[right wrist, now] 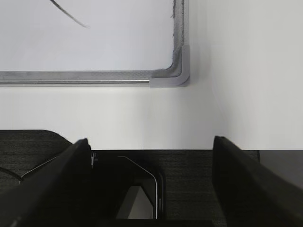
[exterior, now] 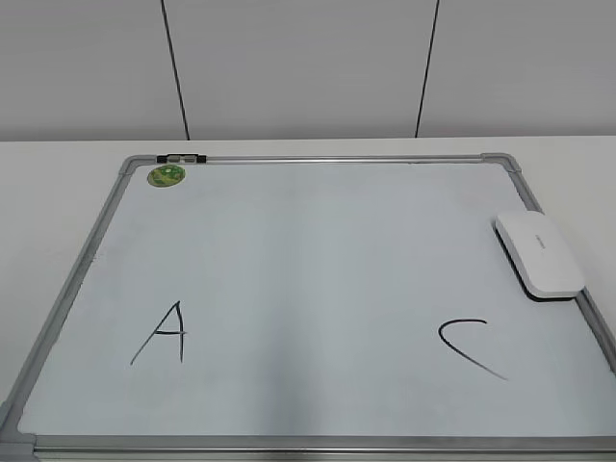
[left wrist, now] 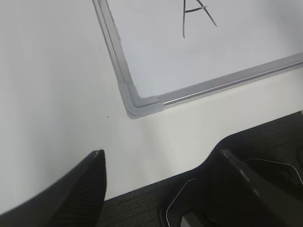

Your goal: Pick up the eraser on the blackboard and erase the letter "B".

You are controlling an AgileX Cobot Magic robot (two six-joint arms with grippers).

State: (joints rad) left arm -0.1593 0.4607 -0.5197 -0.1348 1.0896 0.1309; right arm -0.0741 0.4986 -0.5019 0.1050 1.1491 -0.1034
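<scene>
The blackboard (exterior: 318,250) is a white dry-erase board with a silver-grey frame, lying flat on the table. The white eraser (exterior: 540,253) lies on its right edge, partly over the frame. A black "A" (exterior: 164,334) is at the front left and a black "C" (exterior: 469,346) at the front right. No letter "B" shows; the board between them is blank. Neither gripper is in the exterior view. My left gripper (left wrist: 158,158) is open and empty near the board's front left corner (left wrist: 142,104). My right gripper (right wrist: 151,142) is open and empty near the front right corner (right wrist: 180,71).
A round green sticker (exterior: 166,175) and a small black clip (exterior: 181,157) sit at the board's far left corner. The white table (exterior: 58,192) surrounds the board, with a grey panelled wall behind. Dark robot base parts (left wrist: 142,203) lie under both grippers.
</scene>
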